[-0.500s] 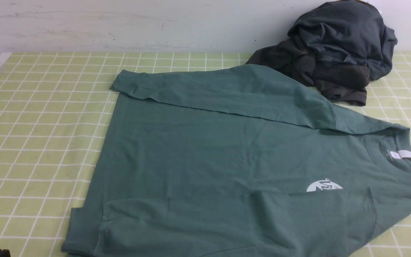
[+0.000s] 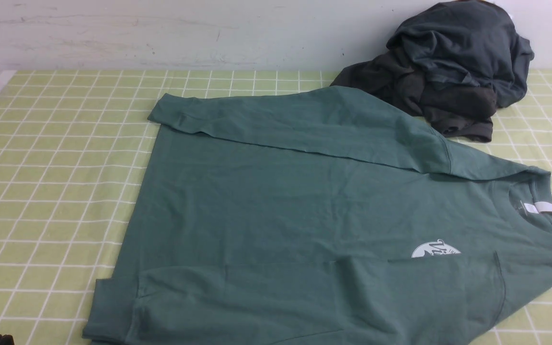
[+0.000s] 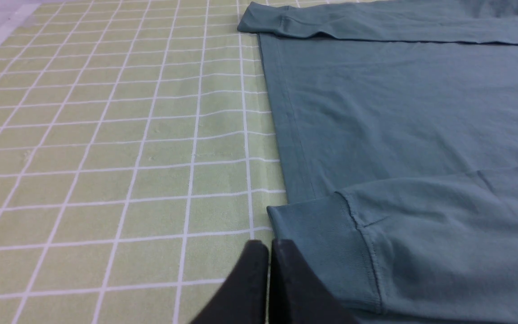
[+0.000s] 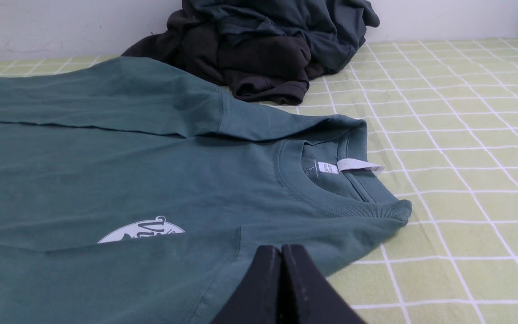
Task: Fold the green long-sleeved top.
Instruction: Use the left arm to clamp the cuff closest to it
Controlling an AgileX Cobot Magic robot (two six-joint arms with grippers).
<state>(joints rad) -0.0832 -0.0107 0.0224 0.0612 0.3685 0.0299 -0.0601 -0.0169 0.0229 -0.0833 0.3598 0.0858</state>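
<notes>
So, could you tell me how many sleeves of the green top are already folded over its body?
2. The far sleeve lies across the green top's far side; the near sleeve lies across its near side.

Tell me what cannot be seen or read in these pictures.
- Logo on the green top: lower part hidden under the folded sleeve, front view.
- Neck label: print too small to read, right wrist view.
- Dark clothes: pile's top cut off by the upper edge, front view.
- Green top's near edge: cut off by the lower edge, front view.
</notes>
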